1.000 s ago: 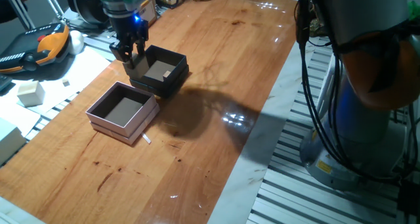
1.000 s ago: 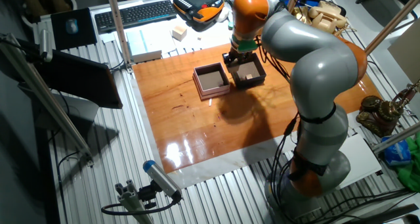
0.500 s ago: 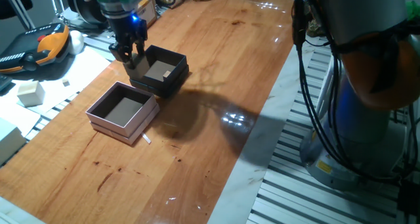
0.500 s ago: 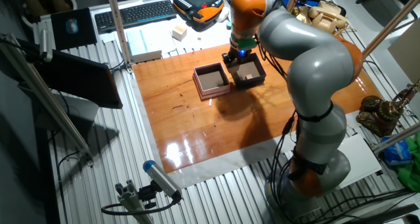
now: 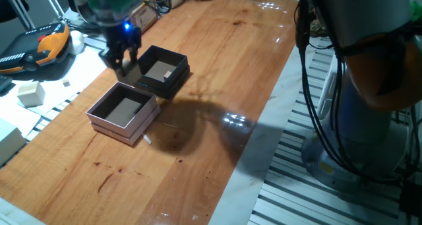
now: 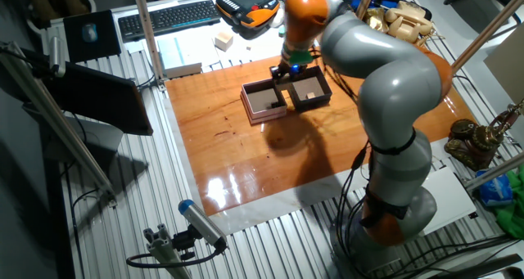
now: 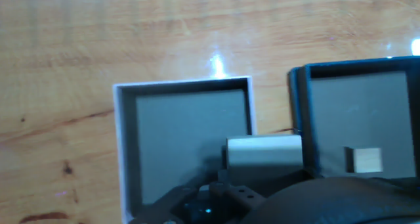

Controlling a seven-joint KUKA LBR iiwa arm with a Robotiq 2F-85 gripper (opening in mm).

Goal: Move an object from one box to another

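transfer step in hand. the tool (image 5: 122, 59) is closed on a small pale block (image 7: 264, 151), carried above the gap between the black box (image 5: 161, 71) and the pink box (image 5: 124, 110), which sit side by side on the counter (image 5: 217, 66). in the hand view the block hangs over the pink box's edge nearest the black box. a second small block (image 7: 364, 160) lies on the black box's floor. judgement: the next move calls for shifting further over the pink box's dark interior, lowering, then releasing clear of its rim.
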